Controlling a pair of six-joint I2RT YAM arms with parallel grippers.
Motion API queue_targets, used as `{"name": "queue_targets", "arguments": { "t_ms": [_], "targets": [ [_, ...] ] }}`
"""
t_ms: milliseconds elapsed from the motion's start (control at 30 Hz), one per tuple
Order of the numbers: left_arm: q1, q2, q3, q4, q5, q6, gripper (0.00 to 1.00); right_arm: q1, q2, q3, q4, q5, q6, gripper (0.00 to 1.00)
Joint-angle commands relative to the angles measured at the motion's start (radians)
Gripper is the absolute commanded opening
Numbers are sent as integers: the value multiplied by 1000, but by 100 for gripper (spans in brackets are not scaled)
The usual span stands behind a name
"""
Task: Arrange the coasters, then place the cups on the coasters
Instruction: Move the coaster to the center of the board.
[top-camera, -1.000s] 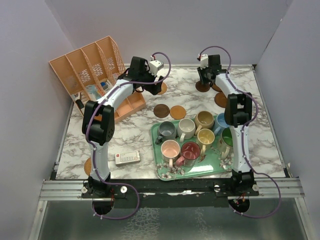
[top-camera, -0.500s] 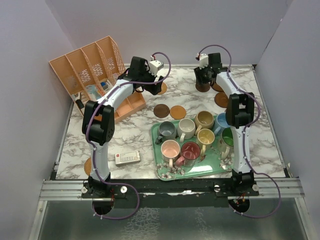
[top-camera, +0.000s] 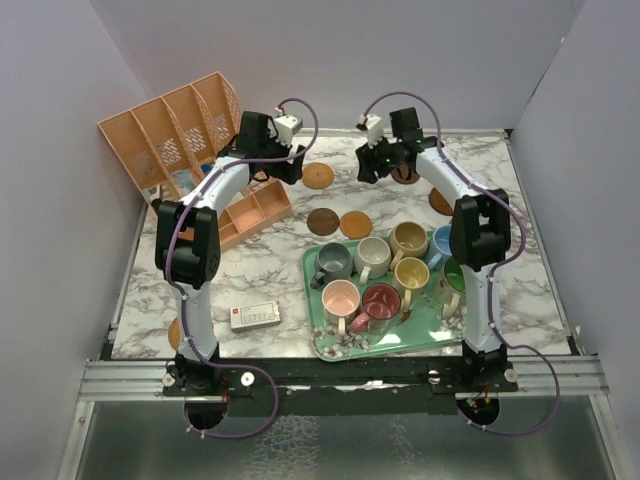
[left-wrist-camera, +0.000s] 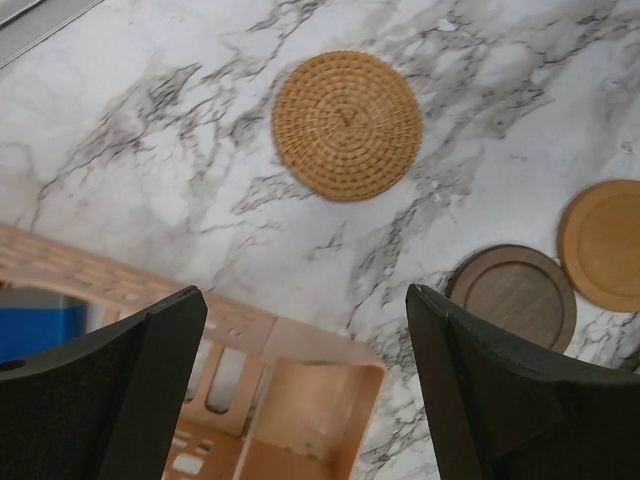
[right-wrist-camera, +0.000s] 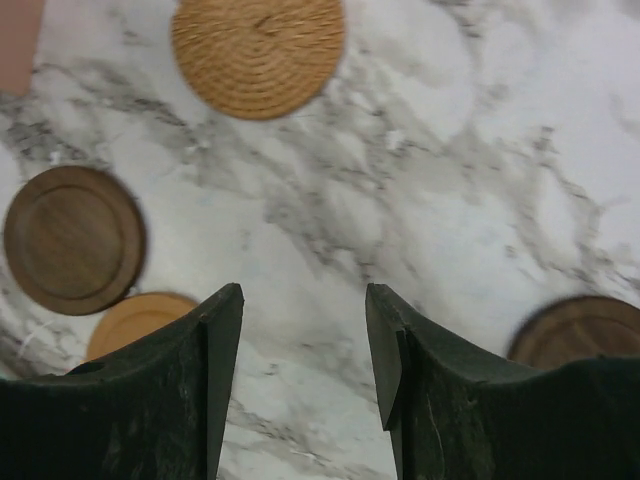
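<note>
You are in the arranging stage. The cups (top-camera: 375, 252) all sit on the green tray (top-camera: 318, 340) at lower centre of the overhead view, and no coaster carries one yet.

Your left fingers (left-wrist-camera: 120, 390) are spread wide with nothing between them, over the corner of the orange organiser (left-wrist-camera: 300, 400). The woven coaster (left-wrist-camera: 347, 125) lies flat on the table (left-wrist-camera: 150, 120) at upper centre of the left wrist view.

Your right fingers (right-wrist-camera: 180, 400) stand apart too, over bare marble, pinching nothing. In the right wrist view the dark brown coaster (right-wrist-camera: 72, 238) lies at the left edge, with the tan coaster (right-wrist-camera: 135, 320) just below it. A second dark coaster (right-wrist-camera: 580, 330) shows at the lower right corner. Overhead, a half-hidden coaster (top-camera: 177, 330) shows at lower left beside the left arm.

Both wrists are near each other at upper centre of the overhead view, so give each arm its own coaster and keep them from crowding. These discs are thin and lie flat. Come straight down with one finger on either side of the rim, bring the tips close to the marble, then close gently so the disc does not skid. Set each one down well apart from its neighbours, leaving room for a cup and its handle.
</note>
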Motion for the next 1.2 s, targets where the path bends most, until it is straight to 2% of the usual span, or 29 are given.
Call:
{"name": "queue_targets", "arguments": {
  "t_ms": [0,233,433,567,667,800,1167],
  "targets": [
    [69,-101,-32,40,-29,-62,86,82,0,-43,-25,-98,-23,54],
    [119,-144,-58,53,-29,-68,92,196,38,-46,-25,-84,-8,65],
    [130,-163,-70,53,-14,-73,99,267,76,-37,-20,46,-18,79],
    [132,-168,-71,55,5,-82,99,289,89,-46,-5,110,-29,80],
    [132,-170,-74,60,15,-89,99,294,102,-48,1,146,-38,79],
    [132,-172,-77,61,19,-89,99,296,118,-48,8,195,-47,71],
    [133,-176,-81,62,17,-91,99,294,142,-52,54,375,-72,57]
  ]
}}
